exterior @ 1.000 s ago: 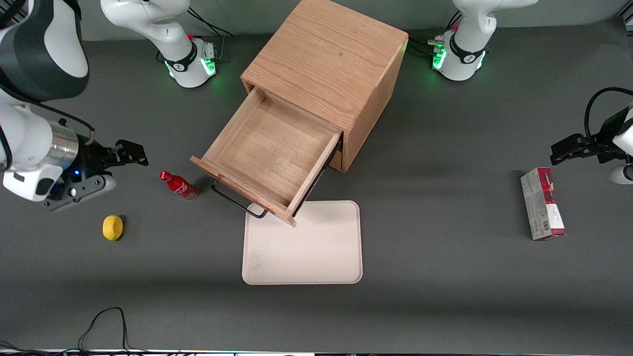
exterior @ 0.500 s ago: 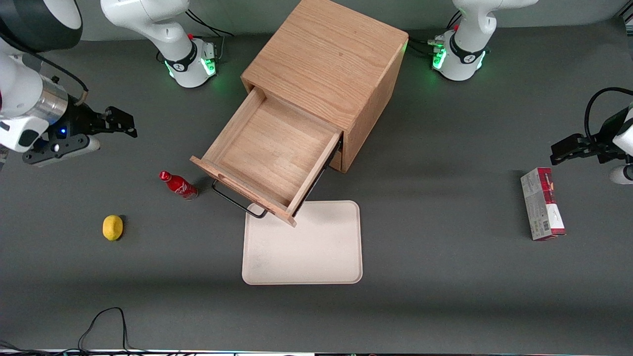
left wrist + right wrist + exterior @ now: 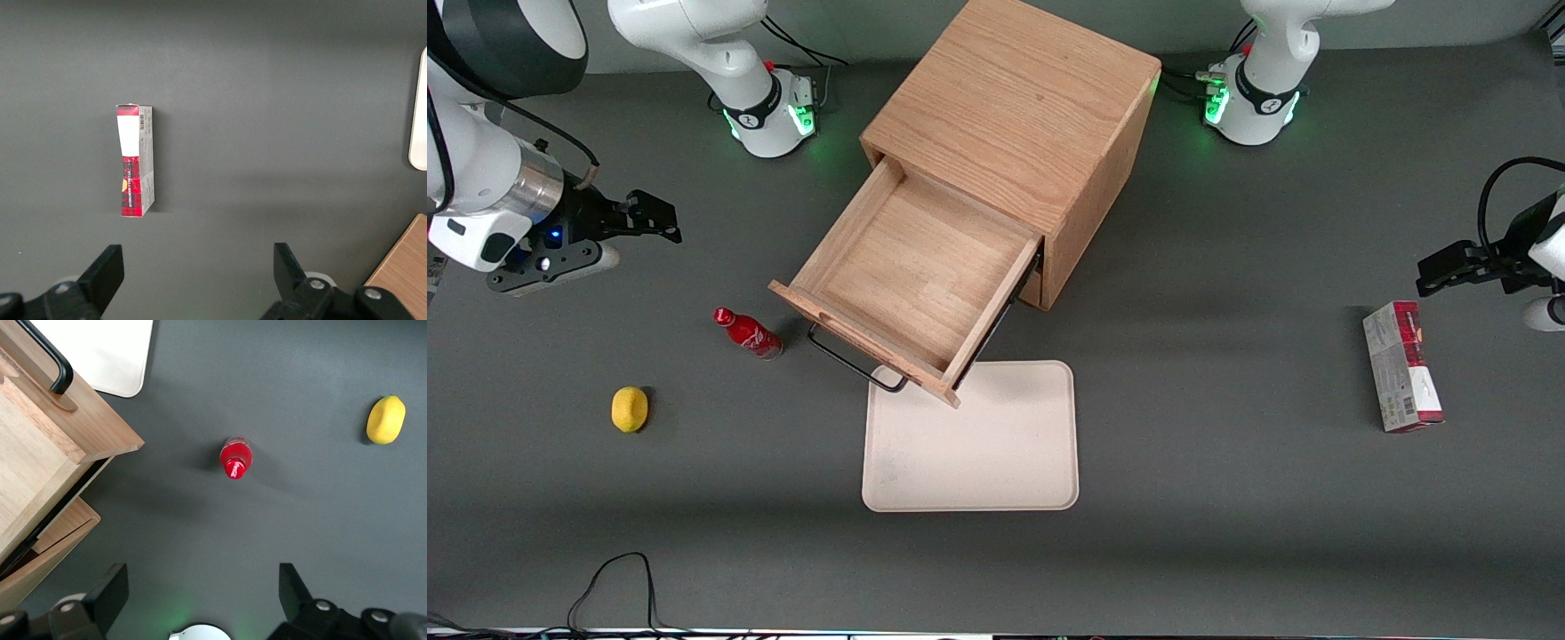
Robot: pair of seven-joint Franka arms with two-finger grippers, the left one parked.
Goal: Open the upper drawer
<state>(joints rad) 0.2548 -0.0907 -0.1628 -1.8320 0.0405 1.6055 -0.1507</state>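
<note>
The upper drawer [image 3: 907,267] of the oak cabinet [image 3: 1009,107] stands pulled far out, its inside bare, with the black bar handle [image 3: 854,363] on its front. The wrist view shows the drawer's corner [image 3: 60,433], its handle [image 3: 50,357] and the lower drawer's front [image 3: 50,553] under it. My gripper [image 3: 649,218] hangs open above the table toward the working arm's end, well away from the drawer, with nothing between its fingers [image 3: 107,593].
A red bottle [image 3: 749,332] stands close beside the drawer front, and a lemon [image 3: 630,409] lies nearer the front camera. A cream tray [image 3: 971,436] lies in front of the drawer. A red-and-white box [image 3: 1402,366] rests toward the parked arm's end.
My gripper has drawn away from the bottle and the drawer, farther from the front camera, then shifted slightly back. The drawer stays open as before.
</note>
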